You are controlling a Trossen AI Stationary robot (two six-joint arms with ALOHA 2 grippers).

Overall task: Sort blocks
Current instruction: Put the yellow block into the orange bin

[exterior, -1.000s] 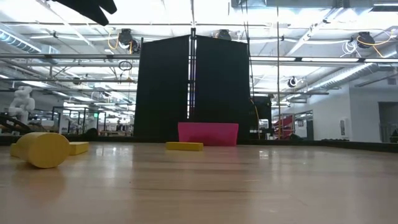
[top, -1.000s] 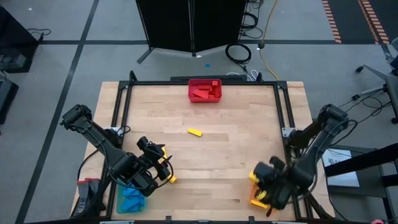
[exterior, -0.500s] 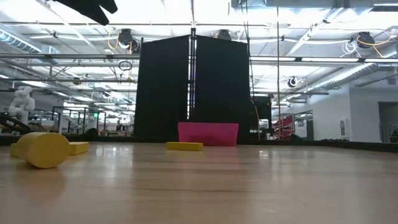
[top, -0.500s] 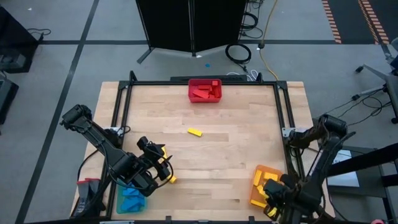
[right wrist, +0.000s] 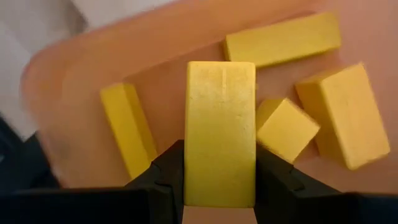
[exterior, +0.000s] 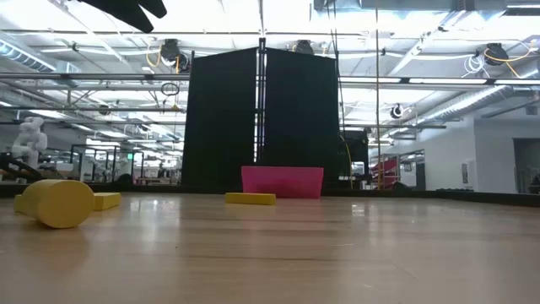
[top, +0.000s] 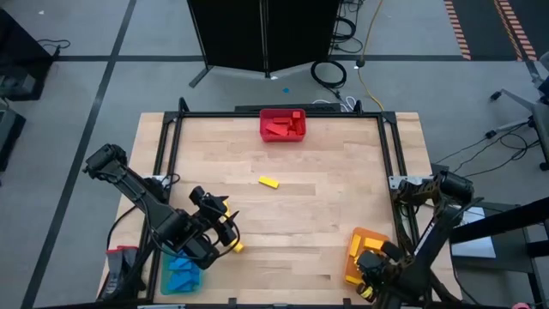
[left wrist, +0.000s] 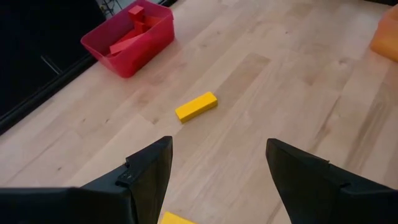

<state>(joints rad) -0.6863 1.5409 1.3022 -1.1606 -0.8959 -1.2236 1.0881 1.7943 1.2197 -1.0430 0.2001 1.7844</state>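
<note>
**Blocks: yellow one gripped over the orange bin**

Blocks are spread across my bench [top: 283, 215], so I read them from the left. At the near left corner the blue bin [top: 181, 275] holds blue blocks [top: 178, 278]. My left gripper [left wrist: 217, 168] sits just beside that bin, fingers [left wrist: 152, 171] released and spread with nothing between them; a yellow block [top: 236, 247] lies on the wood right by it. Ahead of that gripper, near the middle of the bench, a single yellow block [left wrist: 196, 106] lies flat on its own. At the far edge the red bin [top: 283, 125] holds red blocks [left wrist: 127, 42]. Over at the near right corner stands the orange bin [top: 367, 249]. My right gripper [right wrist: 220, 174] is above it, fingers [right wrist: 166, 169] clenched on a yellow block [right wrist: 221, 130] held lengthwise. Below it, loose yellow blocks [right wrist: 283, 41] lie on the bin's floor.
</note>
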